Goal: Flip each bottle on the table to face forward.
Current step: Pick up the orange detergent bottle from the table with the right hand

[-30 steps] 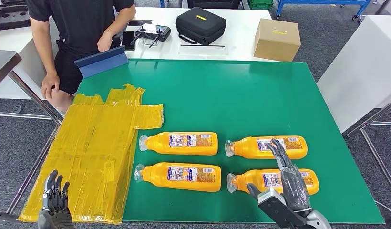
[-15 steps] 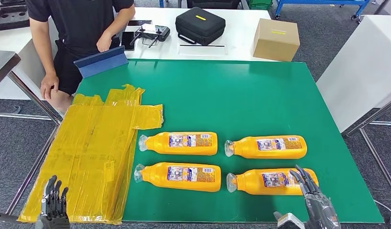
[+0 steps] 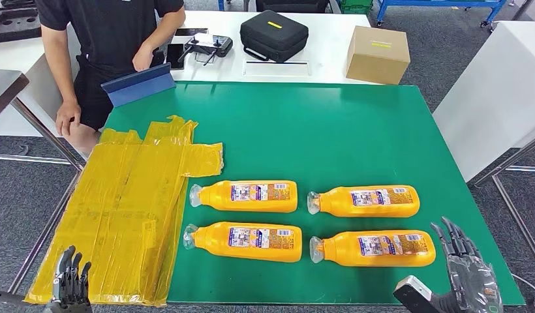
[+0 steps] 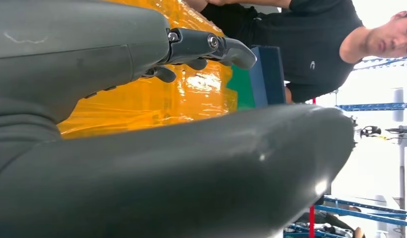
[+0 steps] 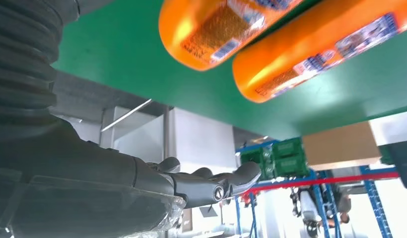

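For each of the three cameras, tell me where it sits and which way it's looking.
Head view: high on the robot, looking down at the green table with four orange bottles; left hand and right hand at the bottom.
Left wrist view: behind the left hand, facing yellow plastic sheet and a person.
Right wrist view: behind the right hand, sharing the near right bottle and far right bottle with head view.

Four orange plastic bottles lie on their sides on the green-topped table (image 3: 356, 130), in two rows of two, caps pointing left. Rear row: rear-left bottle (image 3: 245, 195), rear-right bottle (image 3: 366, 201). Front row: front-left bottle (image 3: 245, 240), front-right bottle (image 3: 376, 248). A crinkled yellow plastic sheet (image 3: 131, 208) lies left of them, overhanging the table's left edge. The right hand (image 3: 470, 277) is at the near right corner, apart from the front-right bottle; the left hand (image 3: 70, 287) is at the sheet's near corner.
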Tool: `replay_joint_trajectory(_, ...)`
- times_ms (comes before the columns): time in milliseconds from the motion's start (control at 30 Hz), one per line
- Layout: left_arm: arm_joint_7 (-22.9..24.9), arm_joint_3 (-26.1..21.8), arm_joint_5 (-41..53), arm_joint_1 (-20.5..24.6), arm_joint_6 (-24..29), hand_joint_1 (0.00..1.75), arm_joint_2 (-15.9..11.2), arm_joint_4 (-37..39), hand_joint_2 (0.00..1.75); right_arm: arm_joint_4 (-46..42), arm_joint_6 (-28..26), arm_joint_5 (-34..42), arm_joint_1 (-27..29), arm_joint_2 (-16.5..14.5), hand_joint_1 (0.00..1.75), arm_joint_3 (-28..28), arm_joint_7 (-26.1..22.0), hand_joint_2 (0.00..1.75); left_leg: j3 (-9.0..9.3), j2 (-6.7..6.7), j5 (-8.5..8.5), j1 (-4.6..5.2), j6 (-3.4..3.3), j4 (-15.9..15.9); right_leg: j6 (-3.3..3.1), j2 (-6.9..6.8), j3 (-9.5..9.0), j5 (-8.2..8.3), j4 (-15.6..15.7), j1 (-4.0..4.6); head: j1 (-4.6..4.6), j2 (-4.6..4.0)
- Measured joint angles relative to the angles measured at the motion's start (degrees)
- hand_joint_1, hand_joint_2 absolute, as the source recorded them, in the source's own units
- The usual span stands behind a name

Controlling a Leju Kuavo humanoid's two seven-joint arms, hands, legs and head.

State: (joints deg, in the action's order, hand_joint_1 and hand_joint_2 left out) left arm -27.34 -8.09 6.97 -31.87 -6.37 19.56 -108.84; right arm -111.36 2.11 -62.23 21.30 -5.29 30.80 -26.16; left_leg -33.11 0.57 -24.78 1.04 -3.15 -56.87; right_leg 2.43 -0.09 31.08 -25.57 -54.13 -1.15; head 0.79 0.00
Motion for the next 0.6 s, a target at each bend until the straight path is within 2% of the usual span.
replay_joint_trajectory(200, 0.1, -0.9, 0.0, 1.8, -1.4, 0.0, 0.0, 0.9, 0.0, 5.5, -2.1, -2.8, -3.8, 2.2, 0.0, -1.0, 3.8, 1.75, 0.0, 0.01, 0.04, 0.0, -0.03, 0.0, 0.01, 0.0, -0.32, 0.02, 0.0, 0.0, 0.01, 0.0)
replay_joint_trajectory(433, 0.2, -2.2, -0.2, 3.2, -2.9, 0.0, 0.0, 2.1, 0.0, 13.3, -3.8, -1.2, -6.6, 6.6, 0.0, -5.9, 7.1, 1.75, 0.0, 0.01, 0.07, 0.02, -0.06, 0.0, 0.03, -0.01, -0.58, 0.05, 0.0, 0.01, 0.01, 0.0)
replay_joint_trajectory(600, 0.2, -2.7, -0.3, 3.5, -3.1, 0.0, 0.0, 2.6, 0.0, 16.0, -4.1, -0.5, -7.3, 8.4, 0.0, -8.5, 8.0, 1.75, -0.01, 0.01, 0.06, 0.02, -0.05, 0.0, 0.03, -0.01, -0.56, 0.05, 0.0, 0.01, 0.01, 0.0)
